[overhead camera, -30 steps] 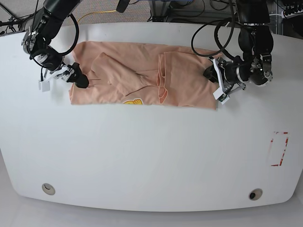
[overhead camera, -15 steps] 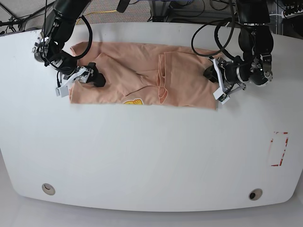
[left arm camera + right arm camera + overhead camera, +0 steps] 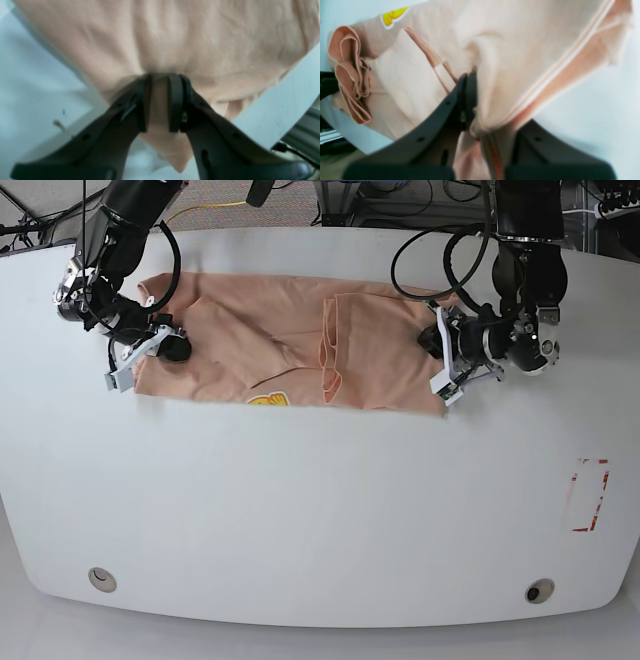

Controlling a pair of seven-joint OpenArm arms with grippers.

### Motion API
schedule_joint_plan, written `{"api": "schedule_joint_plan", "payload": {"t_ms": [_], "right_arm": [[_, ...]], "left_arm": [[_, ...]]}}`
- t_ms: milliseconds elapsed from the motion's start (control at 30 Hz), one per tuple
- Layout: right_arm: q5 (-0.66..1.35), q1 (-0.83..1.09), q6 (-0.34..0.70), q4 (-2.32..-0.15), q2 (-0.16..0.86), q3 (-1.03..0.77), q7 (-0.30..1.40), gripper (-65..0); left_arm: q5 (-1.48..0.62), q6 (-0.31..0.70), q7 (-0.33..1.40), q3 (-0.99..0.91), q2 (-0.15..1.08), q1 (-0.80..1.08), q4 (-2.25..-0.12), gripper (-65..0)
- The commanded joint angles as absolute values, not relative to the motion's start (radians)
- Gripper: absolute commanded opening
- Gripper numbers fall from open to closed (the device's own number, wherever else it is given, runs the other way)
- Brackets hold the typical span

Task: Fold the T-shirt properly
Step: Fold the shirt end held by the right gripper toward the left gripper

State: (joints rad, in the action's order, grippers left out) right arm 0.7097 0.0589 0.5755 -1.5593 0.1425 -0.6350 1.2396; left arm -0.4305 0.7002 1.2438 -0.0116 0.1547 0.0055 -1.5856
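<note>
Peach T-shirt [image 3: 290, 345] is pinched at opposite ends by left claw [image 3: 160, 102] and right claw [image 3: 472, 100]; both edges should be lifted evenly.

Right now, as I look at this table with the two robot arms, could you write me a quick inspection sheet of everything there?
Surface: white table, rounded front corners, two small round fittings near the front edge.
Job's things: peach-pink T-shirt lying partly folded across the far half; yellow patch at its front edge.
Clutter: red rectangular marking on the table's side nearest the left arm; nothing else seen.
Grippers: left claw shut on the T-shirt's edge; right claw shut on a bunched fold at the opposite end.
Cables: black cable loops above the left arm; yellow cable behind the table.
Surroundings: grey floor and equipment frames behind.
</note>
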Motion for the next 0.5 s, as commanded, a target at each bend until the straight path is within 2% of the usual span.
{"api": "schedule_joint_plan", "payload": {"t_ms": [0,267,467], "right_arm": [[0.733,0.054,0.533,-1.638,0.156,-0.638,1.225,-65.0],[0.733,0.062,0.461,-1.811,0.206,-0.567,1.23,-65.0],[0.733,0.039,0.464,-1.91,0.223,-0.526,1.227,-65.0]], "left_arm": [[-0.364,0.698,1.277,-0.002,0.113,-0.007,-1.558,-54.3],[-0.323,0.698,1.273,-0.002,0.007,-0.108,-1.311,-54.3],[-0.209,0.698,1.155,-0.002,-0.07,-0.18,-1.133,-54.3]]}}
